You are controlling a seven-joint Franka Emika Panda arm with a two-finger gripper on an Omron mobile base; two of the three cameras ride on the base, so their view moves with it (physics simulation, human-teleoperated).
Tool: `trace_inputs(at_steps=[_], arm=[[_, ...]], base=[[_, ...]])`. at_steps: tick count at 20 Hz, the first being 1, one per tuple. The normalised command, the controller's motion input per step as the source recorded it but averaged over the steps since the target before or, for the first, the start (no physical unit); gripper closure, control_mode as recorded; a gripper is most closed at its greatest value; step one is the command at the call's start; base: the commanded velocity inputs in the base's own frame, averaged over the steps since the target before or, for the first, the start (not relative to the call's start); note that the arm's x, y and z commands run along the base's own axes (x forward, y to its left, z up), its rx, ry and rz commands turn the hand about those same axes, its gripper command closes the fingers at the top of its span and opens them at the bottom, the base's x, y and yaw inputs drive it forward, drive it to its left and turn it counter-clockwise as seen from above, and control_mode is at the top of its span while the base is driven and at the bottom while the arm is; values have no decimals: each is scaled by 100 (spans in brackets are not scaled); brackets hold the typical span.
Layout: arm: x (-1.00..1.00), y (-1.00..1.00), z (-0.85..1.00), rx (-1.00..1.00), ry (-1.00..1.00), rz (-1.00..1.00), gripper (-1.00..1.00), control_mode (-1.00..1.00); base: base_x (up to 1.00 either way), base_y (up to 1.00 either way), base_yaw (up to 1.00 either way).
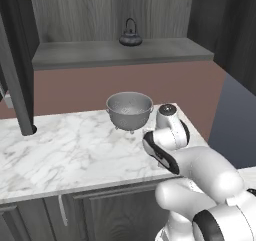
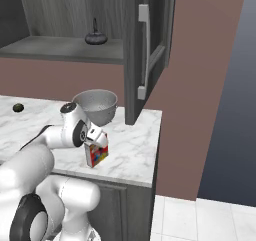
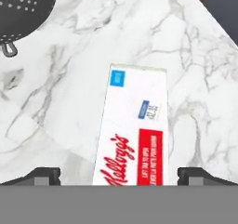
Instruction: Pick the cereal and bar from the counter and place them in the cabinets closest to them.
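Note:
The cereal (image 3: 135, 125) is a white box with a red panel and red script, on the marble counter (image 3: 69, 93) near its right end. My gripper (image 3: 121, 175) hangs just above it, open, a dark fingertip (image 3: 44, 174) on either side with gaps to the box. From the right base view the gripper (image 2: 97, 139) sits over the colourful cereal (image 2: 97, 156). In the left base view my own arm hides both. The cabinets' grey shelf board (image 1: 120, 52) runs above the counter (image 1: 65, 150). The bar is out of view.
A grey colander (image 1: 130, 110) stands just behind the hand, close to the box (image 2: 97, 104). A black kettle (image 1: 130, 35) sits on the shelf. An open cabinet door (image 2: 146, 50) hangs over the counter's right end; the counter edge (image 2: 156, 135) drops to the floor there.

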Motion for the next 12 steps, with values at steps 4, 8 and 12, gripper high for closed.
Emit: trace_inputs(at_steps=[4,8,12], arm=[[8,0,-17,0,0,-2,100,-100],[0,0,0,0,0,0,100,-100],[-1,-1,18,2,-7,0,100,-100]], base=[[0,0,0],[0,0,0],[0,0,0]])
